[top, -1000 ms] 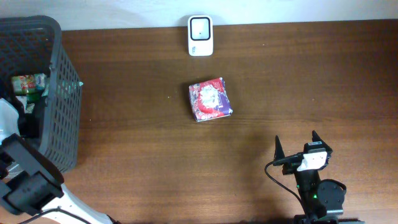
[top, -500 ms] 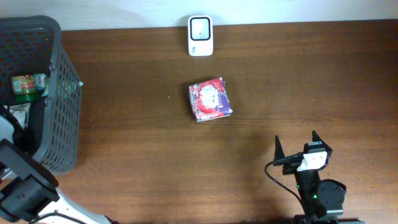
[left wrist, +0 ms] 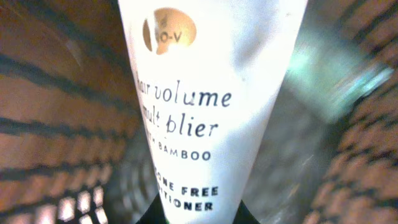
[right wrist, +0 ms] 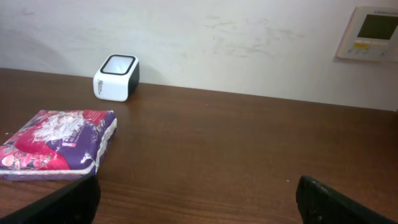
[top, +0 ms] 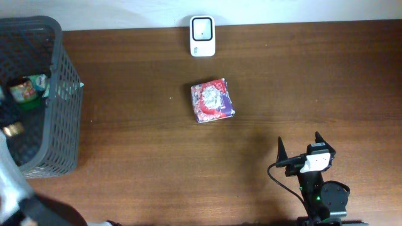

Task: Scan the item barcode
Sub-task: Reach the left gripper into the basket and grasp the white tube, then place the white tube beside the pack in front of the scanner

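Inside the grey basket (top: 63,94), the left gripper (left wrist: 199,214) has clenched the white tube (left wrist: 211,93).

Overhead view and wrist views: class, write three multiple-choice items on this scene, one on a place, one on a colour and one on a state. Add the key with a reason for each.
1. Where is the scanner?
A. In the basket.
B. At the far edge of the table, beyond the packet.
C. Lying on the packet.

2. What colour is the tube in the left wrist view?
A. White.
B. Green.
C. Black.

3. How is the right tool?
A. Shut on the packet.
B. Shut on the scanner.
C. Open and empty.

Key:
1 B, the overhead view shows it at the table's far edge, past the packet.
2 A, its body is white with dark print.
3 C, its fingers stand apart with nothing between them.
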You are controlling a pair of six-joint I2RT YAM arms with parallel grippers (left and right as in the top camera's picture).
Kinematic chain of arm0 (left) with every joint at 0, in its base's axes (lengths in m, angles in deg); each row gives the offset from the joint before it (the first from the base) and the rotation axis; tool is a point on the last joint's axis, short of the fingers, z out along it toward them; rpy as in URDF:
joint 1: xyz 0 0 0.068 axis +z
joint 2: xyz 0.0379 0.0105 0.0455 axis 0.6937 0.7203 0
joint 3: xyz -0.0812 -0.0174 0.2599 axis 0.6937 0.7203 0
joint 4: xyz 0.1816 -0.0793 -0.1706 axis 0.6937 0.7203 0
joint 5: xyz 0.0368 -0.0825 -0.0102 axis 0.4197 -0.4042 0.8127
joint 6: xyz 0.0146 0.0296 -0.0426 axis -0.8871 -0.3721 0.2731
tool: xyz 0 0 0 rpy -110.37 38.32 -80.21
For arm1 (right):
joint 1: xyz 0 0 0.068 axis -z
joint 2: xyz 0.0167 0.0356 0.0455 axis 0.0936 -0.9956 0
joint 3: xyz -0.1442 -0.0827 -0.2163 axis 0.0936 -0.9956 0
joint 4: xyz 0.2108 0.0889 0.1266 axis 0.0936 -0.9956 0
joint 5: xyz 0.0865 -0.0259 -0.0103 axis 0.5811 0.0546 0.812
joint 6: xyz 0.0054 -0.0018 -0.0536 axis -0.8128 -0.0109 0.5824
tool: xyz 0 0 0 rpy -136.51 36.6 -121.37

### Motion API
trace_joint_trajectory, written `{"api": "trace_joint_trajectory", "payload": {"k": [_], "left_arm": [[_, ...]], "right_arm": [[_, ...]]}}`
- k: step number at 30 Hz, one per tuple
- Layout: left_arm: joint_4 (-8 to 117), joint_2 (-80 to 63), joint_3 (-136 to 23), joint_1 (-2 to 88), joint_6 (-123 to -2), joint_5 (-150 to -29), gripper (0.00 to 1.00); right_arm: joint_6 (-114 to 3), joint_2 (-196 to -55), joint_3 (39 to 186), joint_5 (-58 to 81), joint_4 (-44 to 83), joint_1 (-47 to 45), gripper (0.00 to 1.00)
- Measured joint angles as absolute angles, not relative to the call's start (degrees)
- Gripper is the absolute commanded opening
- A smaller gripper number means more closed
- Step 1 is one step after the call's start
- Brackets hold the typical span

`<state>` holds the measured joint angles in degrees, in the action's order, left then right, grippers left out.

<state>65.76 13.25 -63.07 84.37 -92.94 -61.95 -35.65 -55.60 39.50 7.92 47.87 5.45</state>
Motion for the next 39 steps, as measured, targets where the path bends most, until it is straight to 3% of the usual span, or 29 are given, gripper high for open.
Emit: {"api": "trace_joint_trajectory", "payload": {"k": [6, 10, 16, 26, 39], "left_arm": [[56.1, -2.2, -64.4, 84.4, -84.0, -75.3, 0.0], [52.7, -5.9, -64.4, 82.8, -70.0, -89.9, 0.0], [60.8, -6.4, -64.4, 68.2, -58.3, -102.1, 0.0], [76.2, 3.7, -64.4, 37.6, -56.1, -79.7, 0.0], [74.5, 33.8, -64.4, 20.2, -52.2, -70.8, 0.02]], "right_arm": [[-35.6, -55.6, 39.5, 7.9, 47.8, 5.5, 0.98], [-35.6, -55.6, 39.5, 7.9, 47.8, 5.5, 0.99], [-35.7, -55.6, 39.5, 7.9, 47.8, 5.5, 0.99], [-35.7, -55.6, 39.5, 7.9, 47.9, 5.4, 0.99], [-35.7, -55.6, 39.5, 7.9, 47.9, 5.5, 0.99]]}}
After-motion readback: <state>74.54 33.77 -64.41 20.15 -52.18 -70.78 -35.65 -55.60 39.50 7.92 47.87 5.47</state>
